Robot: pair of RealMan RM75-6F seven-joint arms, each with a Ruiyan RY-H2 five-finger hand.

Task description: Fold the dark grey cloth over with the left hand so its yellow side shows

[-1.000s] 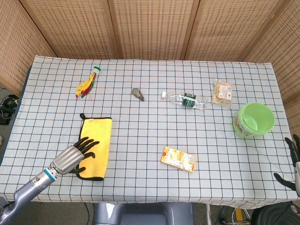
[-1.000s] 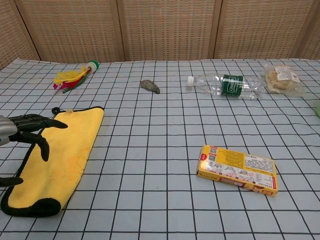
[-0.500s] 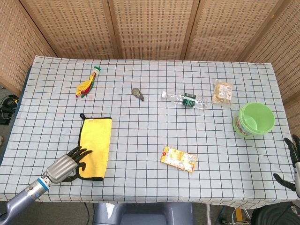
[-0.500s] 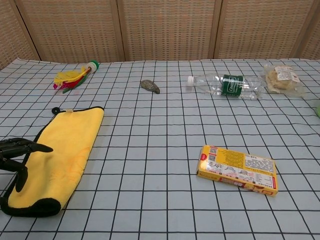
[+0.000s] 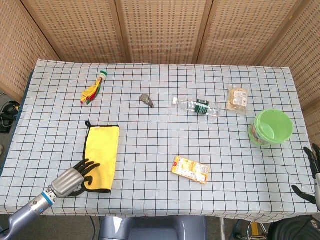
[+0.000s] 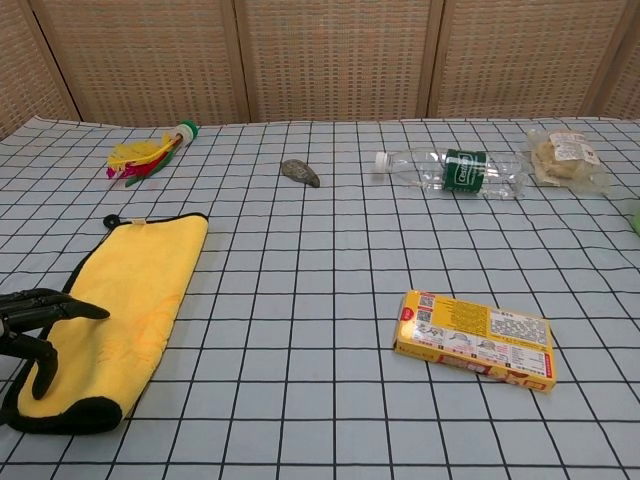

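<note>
Evidently the cloth (image 5: 102, 157) already lies folded, yellow side up; the left hand (image 5: 74, 179) rests open at its near edge, holding nothing.

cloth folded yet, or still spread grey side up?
Folded. The cloth lies as a narrow strip with yellow facing up, dark grey showing only along its edges. The left robot hand rests at its near end.

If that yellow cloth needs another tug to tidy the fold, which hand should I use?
Probably the left. The left hand lies at the cloth's near left edge, fingers spread over it. The right hand sits at the table's far right edge, beyond the green bowl, well away from the cloth.
</note>
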